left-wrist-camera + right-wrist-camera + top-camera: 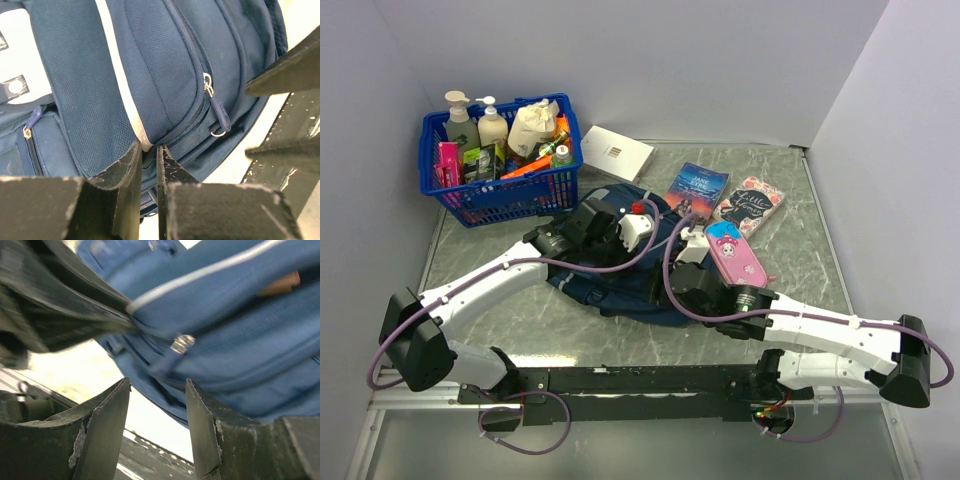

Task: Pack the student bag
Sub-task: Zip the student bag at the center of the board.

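Most of the student bag [610, 295] hides under 2 arms [520, 270]; left pincer [148, 167], almost closed, nips its fabric; right pincer [157, 410] gapes empty, view blurred.

- There was one student bag [620, 285], navy blue.
- There was one blue plastic basket [500, 195].
- Two pump bottles [460, 118] [492, 122] stood in the basket, beside one white jug [532, 128].
- Two books [698, 188] [750, 205] had picture covers.
- There was one white box [616, 152].
- There was one pink pencil case [738, 255].
- Two zipper pulls [216, 112] [31, 122] showed in the left wrist view.
- Two grippers were visible: one left gripper [149, 150] and one right gripper [157, 385].
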Motion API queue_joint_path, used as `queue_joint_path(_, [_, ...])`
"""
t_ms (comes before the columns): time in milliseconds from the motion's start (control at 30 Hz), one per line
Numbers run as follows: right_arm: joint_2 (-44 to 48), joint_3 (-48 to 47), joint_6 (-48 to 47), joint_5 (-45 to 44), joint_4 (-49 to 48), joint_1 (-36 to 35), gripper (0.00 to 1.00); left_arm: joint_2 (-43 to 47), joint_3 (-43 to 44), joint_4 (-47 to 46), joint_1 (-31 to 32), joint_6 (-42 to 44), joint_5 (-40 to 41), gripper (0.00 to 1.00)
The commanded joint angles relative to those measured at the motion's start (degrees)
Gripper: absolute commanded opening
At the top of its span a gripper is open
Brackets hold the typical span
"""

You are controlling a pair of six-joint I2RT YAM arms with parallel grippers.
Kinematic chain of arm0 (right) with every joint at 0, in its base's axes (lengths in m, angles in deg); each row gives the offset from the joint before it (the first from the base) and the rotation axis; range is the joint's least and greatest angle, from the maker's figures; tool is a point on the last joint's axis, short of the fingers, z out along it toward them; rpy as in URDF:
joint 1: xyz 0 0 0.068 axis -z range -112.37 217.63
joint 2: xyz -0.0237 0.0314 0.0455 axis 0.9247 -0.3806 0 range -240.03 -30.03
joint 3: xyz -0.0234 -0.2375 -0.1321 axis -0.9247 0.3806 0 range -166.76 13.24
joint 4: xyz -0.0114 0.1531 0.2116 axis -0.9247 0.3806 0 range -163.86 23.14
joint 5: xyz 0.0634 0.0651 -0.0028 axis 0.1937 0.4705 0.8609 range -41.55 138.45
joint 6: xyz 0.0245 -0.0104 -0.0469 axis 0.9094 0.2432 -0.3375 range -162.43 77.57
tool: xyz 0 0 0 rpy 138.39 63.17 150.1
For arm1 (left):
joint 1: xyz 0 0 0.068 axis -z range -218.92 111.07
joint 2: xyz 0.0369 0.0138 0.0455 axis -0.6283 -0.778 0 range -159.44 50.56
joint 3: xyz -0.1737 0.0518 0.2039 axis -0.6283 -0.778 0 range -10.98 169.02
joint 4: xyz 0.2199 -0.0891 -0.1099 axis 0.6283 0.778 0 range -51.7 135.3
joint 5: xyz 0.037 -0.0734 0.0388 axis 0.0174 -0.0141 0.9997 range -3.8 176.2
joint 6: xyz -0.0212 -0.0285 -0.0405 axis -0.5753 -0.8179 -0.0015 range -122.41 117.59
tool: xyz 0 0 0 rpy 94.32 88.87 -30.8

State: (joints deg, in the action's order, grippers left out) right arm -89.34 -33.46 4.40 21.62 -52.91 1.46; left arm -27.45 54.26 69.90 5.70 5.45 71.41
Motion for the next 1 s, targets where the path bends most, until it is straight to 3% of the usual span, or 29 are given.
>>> queue_joint_path(0, [3.8,-1.6,-0.4,-5.3,-3.8,-1.6,0.56,-0.2,3.9,-4.6,0.6,-4.4,-0.2,0.01])
queue_joint_path(667, [-3.4,-1.9,2.6,-8.7,-0.3,-0.8,0.54,-0.6,5.9,-4.3,0.6,-7.1,-2.4,0.01])
queue_joint_path(967, [-7.4,-1.9,0.4,-8.2,-2.8,-0.1,0.3,0.3,6.0,-3.0,0.6,-7.2,-3.5,0.01])
